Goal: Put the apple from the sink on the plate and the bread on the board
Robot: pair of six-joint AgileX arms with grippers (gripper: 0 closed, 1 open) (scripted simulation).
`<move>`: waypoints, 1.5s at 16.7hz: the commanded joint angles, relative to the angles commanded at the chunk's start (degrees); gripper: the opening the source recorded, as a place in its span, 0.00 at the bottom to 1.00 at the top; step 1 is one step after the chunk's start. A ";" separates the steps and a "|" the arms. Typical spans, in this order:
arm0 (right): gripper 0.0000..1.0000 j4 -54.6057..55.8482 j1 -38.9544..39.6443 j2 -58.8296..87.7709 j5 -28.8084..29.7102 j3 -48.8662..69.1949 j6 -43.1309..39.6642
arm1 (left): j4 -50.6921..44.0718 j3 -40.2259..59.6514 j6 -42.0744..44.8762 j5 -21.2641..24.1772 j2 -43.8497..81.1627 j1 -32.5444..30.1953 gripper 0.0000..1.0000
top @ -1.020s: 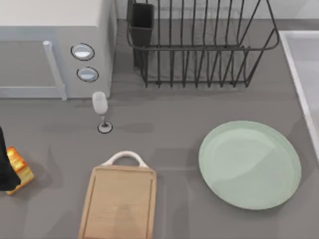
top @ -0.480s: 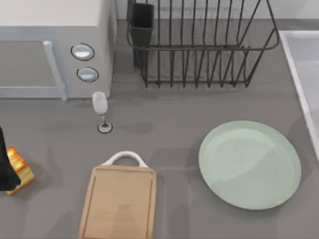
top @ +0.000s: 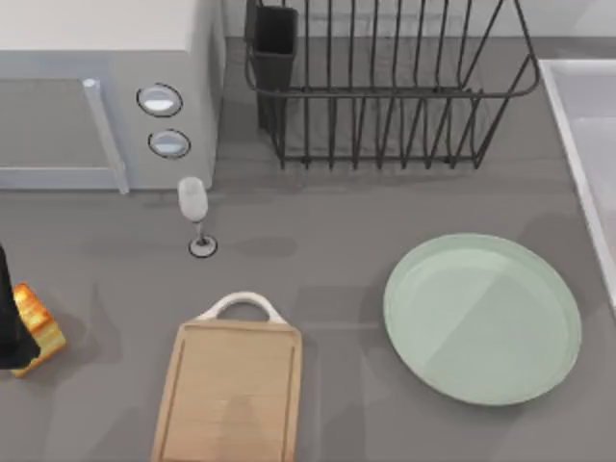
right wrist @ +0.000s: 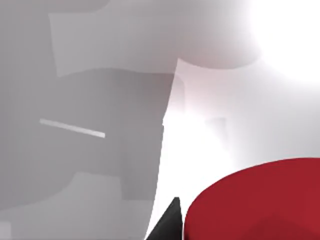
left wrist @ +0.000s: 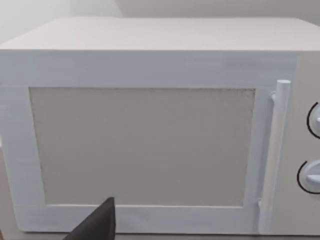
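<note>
My left gripper sits at the table's left edge against the bread, left of the board; whether it pinches I cannot tell. My right gripper's fingertip is beside the apple. The plate lies right of the board.

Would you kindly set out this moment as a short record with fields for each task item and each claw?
bread: at the table's far left edge, beside the left claw
left claw: dark shape at the left edge, fingers unclear
board: bare, handle toward the wine glass
plate: bare, right of the board
apple: red, close before the right claw
sink: pale rim at the right edge
</note>
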 joint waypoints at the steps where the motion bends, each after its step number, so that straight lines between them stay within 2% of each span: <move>1: 0.00 -1.52 0.44 -0.60 -0.06 0.25 -0.58 | 0.00 0.00 0.00 0.00 0.00 0.00 1.00; 8: 0.00 -4.03 1.11 -1.31 -0.17 0.49 -1.51 | 0.00 0.00 0.00 0.00 0.00 0.00 1.00; 11: 0.00 -4.73 2.85 -3.58 0.00 1.69 1.41 | 0.00 0.00 0.00 0.00 0.00 0.00 1.00; 16: 0.00 -8.04 11.30 -9.48 0.19 1.02 12.36 | 0.00 0.00 0.00 0.00 0.00 0.00 1.00; 25: 0.00 -15.58 34.10 -19.84 0.48 -5.26 34.55 | 0.00 0.00 0.00 0.00 0.00 0.00 1.00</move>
